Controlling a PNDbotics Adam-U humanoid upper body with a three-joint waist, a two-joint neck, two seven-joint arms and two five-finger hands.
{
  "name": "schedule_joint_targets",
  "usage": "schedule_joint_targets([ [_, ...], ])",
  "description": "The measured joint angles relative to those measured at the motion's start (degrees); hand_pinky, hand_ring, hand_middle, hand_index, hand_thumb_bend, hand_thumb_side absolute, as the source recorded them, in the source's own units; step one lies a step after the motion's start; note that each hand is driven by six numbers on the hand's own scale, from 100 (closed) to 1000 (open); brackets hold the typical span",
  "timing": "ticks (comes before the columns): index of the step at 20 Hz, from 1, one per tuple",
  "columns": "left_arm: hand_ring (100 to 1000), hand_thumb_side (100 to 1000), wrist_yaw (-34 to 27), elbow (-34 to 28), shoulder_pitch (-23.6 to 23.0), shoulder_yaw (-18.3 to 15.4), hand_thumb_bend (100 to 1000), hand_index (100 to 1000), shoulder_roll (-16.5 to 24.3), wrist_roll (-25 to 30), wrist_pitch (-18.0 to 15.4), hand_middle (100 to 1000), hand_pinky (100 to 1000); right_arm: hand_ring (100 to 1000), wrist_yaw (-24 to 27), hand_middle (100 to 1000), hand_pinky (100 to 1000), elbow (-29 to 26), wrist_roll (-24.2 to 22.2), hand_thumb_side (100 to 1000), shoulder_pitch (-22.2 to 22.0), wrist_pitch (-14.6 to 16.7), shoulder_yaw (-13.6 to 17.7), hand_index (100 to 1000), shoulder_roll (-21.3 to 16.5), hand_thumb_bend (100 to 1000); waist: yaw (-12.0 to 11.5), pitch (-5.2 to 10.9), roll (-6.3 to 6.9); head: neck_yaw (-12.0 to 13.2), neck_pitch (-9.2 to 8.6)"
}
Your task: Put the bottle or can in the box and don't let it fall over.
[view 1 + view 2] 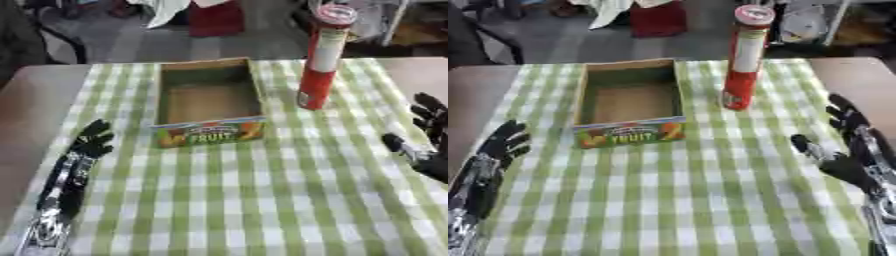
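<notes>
Right hand (852,150) open, fingers spread, held above table (710,210) near can (744,60), presumably staged for reach. Left hand (92,140) open, idle. Can upright just beside empty box (208,100).

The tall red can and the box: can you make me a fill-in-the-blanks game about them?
1. The tall red can stands ____ on the checked cloth.
2. The can is outside the cardboard box, on the robot's ____ side of it.
3. Inside, the box is ____.
4. Neither the left hand nor the right hand is ____ the can.

Missing words: upright; right; empty; touching
</notes>
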State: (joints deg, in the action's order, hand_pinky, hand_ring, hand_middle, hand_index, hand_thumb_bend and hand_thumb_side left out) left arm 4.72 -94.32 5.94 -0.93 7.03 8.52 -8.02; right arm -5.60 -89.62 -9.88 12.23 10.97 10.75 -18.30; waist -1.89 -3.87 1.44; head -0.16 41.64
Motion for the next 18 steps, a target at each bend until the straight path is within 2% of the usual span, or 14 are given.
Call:
schedule_joint_targets([
  [5,894,865,0.0,0.01,0.0,0.03,533,971,0.0,0.06,0.01,890,887,1000,2.42,1000,1000,7.18,0.27,410,6.18,1.28,-1.68,1000,-3.62,651,-0.39,0.01,0.03,-0.48,0.0],
  [11,894,866,-0.07,0.02,-0.01,0.41,533,971,0.0,0.49,-0.03,890,887,1000,5.21,1000,1000,17.97,-1.46,404,14.89,2.6,-3.09,1000,-4.9,656,-1.2,0.03,0.71,-1.22,0.0],
  [18,893,865,-0.22,0.03,-0.01,0.9,533,971,-0.22,0.97,-0.09,889,887,1000,0.05,1000,1000,30.36,-2.81,407,23.48,4.22,-3.79,1000,-3.71,670,-2.61,0.03,2.14,-2.8,0.02],
])
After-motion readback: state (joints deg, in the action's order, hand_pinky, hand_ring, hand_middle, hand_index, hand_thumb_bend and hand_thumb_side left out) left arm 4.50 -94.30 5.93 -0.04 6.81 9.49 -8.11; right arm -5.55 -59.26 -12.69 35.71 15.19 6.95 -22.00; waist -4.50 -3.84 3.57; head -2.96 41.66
